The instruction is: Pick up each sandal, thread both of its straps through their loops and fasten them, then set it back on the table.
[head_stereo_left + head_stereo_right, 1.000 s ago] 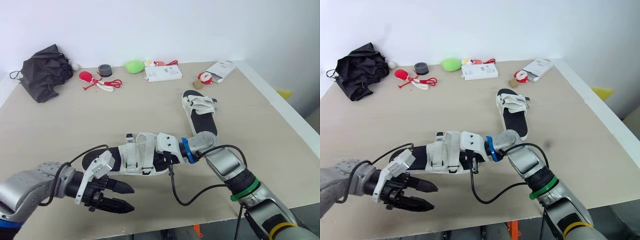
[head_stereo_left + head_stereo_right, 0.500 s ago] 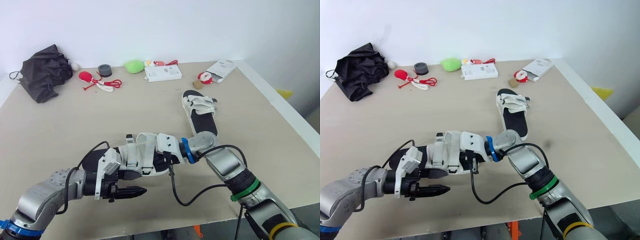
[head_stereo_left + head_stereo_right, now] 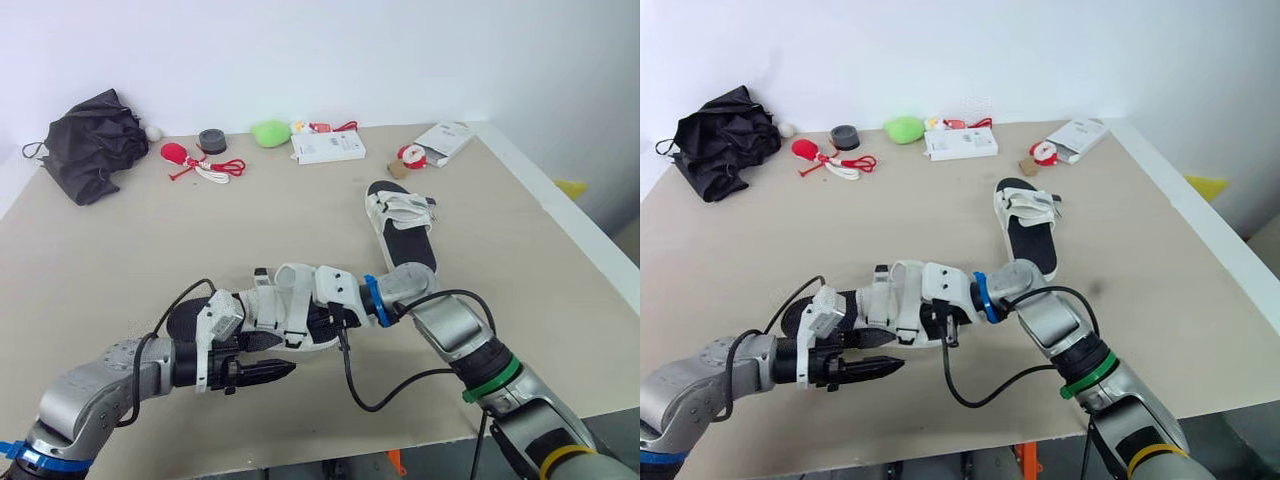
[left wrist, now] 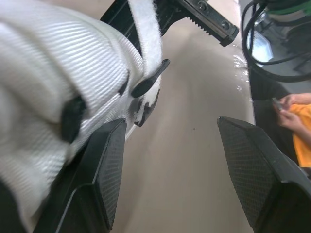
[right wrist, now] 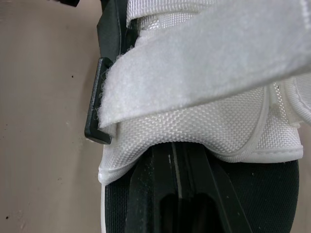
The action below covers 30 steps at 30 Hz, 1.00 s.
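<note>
Two fingers of our left gripper [image 3: 288, 368] gape empty along the white-strapped black sandal [image 3: 282, 308]'s near edge, bare beige table [image 3: 120, 250] ahead; our right gripper [image 3: 335, 318]'s hold we cannot tell.

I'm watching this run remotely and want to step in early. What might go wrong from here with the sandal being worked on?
1. The left gripper is open beside the near sandal. One finger is right against its white webbing, so closing may pinch webbing rather than the strap.
2. The right arm's black cable loops on the table close to the left gripper's tips and might snag.
</note>
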Tool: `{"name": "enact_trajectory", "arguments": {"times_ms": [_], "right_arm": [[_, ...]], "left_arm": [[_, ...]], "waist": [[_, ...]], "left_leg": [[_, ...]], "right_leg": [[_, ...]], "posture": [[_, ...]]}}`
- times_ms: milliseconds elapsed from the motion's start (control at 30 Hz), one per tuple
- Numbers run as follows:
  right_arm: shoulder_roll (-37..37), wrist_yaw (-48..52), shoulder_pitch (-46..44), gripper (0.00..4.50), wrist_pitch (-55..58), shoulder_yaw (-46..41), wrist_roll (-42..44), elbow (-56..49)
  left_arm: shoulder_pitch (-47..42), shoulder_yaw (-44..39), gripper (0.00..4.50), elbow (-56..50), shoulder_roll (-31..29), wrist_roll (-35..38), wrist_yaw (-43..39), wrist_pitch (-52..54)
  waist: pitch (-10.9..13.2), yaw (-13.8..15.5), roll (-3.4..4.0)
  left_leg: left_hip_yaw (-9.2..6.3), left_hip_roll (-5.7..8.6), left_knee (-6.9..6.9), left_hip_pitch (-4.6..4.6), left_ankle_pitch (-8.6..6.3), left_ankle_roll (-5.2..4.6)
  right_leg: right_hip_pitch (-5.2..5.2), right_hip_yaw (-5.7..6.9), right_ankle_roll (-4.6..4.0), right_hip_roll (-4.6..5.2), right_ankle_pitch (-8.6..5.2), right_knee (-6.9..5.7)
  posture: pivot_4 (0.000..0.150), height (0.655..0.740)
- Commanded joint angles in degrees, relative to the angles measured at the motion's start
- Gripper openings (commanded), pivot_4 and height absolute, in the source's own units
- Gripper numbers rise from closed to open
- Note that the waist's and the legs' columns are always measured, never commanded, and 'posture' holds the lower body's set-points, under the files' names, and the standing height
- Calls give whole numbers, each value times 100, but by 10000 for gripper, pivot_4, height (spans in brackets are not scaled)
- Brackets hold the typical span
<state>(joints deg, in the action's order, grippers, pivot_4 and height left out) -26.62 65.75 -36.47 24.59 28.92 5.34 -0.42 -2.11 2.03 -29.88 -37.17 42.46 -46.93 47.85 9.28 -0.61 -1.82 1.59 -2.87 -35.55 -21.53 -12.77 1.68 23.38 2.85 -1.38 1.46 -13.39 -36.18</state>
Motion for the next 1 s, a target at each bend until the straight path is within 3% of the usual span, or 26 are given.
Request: {"name": "enact_trajectory", "arguments": {"times_ms": [33,467,567,733,900,1000], "right_arm": [[-160,-75,237,0,211,344,-436,441],[-170,-111,260,0,221,356,-428,396],[-178,-130,272,0,234,357,-427,378],[-186,-156,299,0,253,366,-428,337],[-195,-150,316,0,255,353,-431,323],[-205,-141,313,0,256,347,-422,328]], "left_arm": [[-162,33,30880,-145,156,-92,296,-95],[-353,-9,30880,188,531,342,481,443],[-445,0,23725,298,598,410,578,636],[-576,-39,948,445,720,548,857,1050],[-658,-144,948,450,770,839,1025,1459],[-694,-301,948,425,548,1582,840,2183]], "waist": [[-1,21,1],[-8,95,8],[-9,95,9],[-12,95,5],[-17,95,5],[-17,95,3]], "left_leg": [[0,0,-2,1,1,-2],[-3,1,-9,10,4,-7],[-5,2,-9,10,5,-7],[-4,2,-9,7,6,-10],[-5,5,-5,4,5,-8],[-4,6,-6,5,5,-8]], "right_leg": [[1,0,1,1,0,0],[1,3,1,-1,1,1],[2,4,2,0,1,1],[-7,1,4,-5,2,0],[-7,-3,5,-8,3,-1],[-6,-5,5,-7,3,-1]], "posture": [[1500,7400],[1500,7400],[1500,7400],[1500,7400],[1500,7400],[1500,7400]]}}
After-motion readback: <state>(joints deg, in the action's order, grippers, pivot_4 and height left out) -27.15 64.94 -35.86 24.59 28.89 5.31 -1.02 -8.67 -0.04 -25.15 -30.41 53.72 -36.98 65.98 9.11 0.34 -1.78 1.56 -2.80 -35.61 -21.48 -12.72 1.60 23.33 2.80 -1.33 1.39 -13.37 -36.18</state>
